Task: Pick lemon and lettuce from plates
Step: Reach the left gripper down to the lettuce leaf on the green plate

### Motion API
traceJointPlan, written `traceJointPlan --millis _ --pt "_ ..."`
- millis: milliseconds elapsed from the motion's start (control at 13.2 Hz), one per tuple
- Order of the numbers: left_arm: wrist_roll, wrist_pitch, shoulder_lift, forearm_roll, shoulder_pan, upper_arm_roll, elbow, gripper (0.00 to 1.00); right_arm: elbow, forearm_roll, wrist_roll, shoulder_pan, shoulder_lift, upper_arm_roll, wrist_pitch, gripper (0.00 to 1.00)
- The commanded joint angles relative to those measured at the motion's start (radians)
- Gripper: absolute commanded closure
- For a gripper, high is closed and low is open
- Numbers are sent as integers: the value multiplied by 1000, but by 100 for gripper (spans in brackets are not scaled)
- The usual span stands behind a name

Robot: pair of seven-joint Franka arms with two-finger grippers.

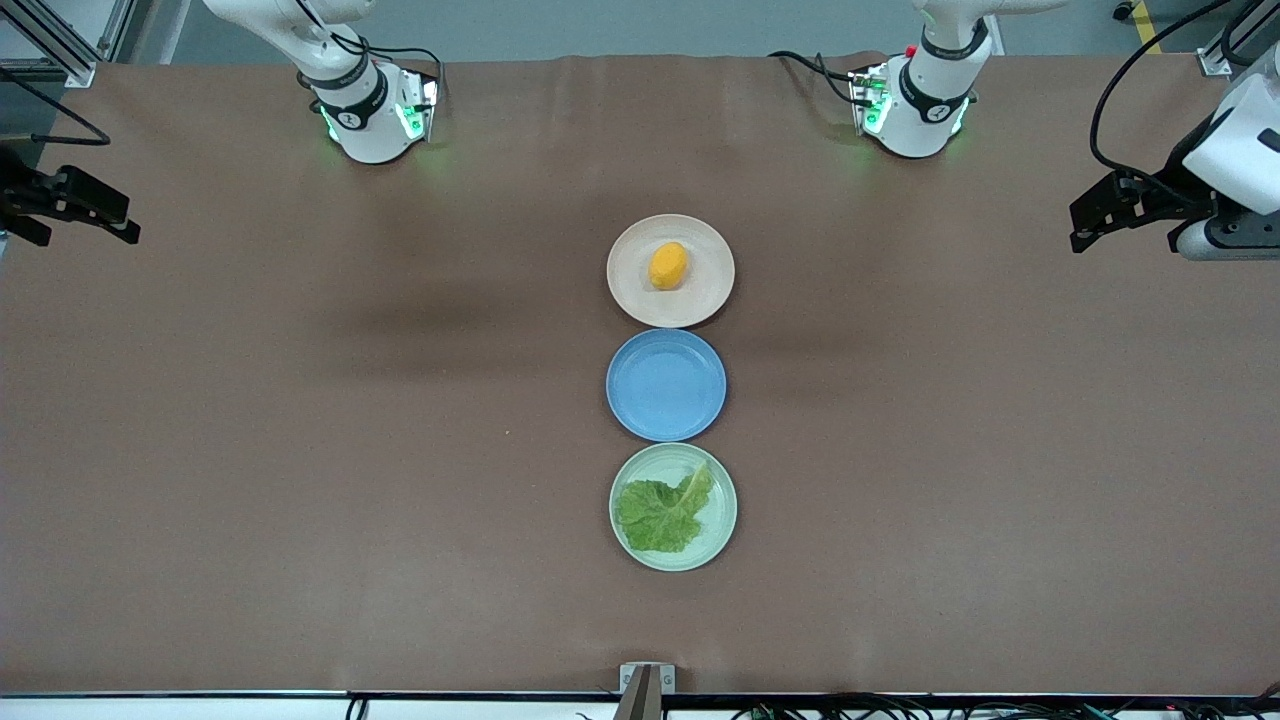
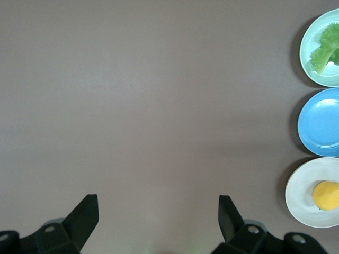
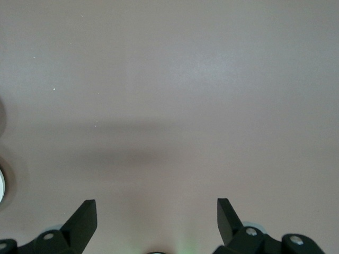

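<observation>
The yellow-orange lemon (image 1: pixel 668 265) lies on the beige-pink plate (image 1: pixel 625 275), the plate closest to the robots' bases. The crinkled green lettuce (image 1: pixel 662 512) lies flat in the pale mint plate (image 1: pixel 722 510), the plate nearest the front camera. My left gripper (image 1: pixel 1078 228) hovers open and empty over the left arm's end of the table, well away from the plates. Its wrist view shows the lemon (image 2: pixel 326 194) and lettuce (image 2: pixel 327 47) off to one side of the open gripper (image 2: pixel 159 203). My right gripper (image 1: pixel 130 224) hangs open and empty over the right arm's end, with only bare table between its fingers (image 3: pixel 157 207).
A blue plate (image 1: pixel 666 385) with nothing on it sits between the two task plates, so the three form a line down the table's middle. Brown cloth (image 1: pixel 300 450) covers the whole table. A small bracket (image 1: pixel 646 680) sits at the table's front edge.
</observation>
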State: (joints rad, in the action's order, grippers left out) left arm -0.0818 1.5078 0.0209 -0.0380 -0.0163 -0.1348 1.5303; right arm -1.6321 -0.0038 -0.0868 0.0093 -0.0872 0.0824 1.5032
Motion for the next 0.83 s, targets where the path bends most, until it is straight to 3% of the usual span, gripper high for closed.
traceJointPlan --millis 0,227,378,757 --pt "13 -6 -18 32 -7 0 -27 0 -31 1 6 3 -31 0 12 0" --pt "7 6 -74 41 9 -3 -45 0 -31 2 9 1 -31 2 11 0" --pt "13 26 -171 65 16 -8 -111 0 -32 22 9 -2 -29 5 8 0" --pt "40 270 -350 72 107 -40 -133 0 -32 22 7 -2 -29 5 6 0"
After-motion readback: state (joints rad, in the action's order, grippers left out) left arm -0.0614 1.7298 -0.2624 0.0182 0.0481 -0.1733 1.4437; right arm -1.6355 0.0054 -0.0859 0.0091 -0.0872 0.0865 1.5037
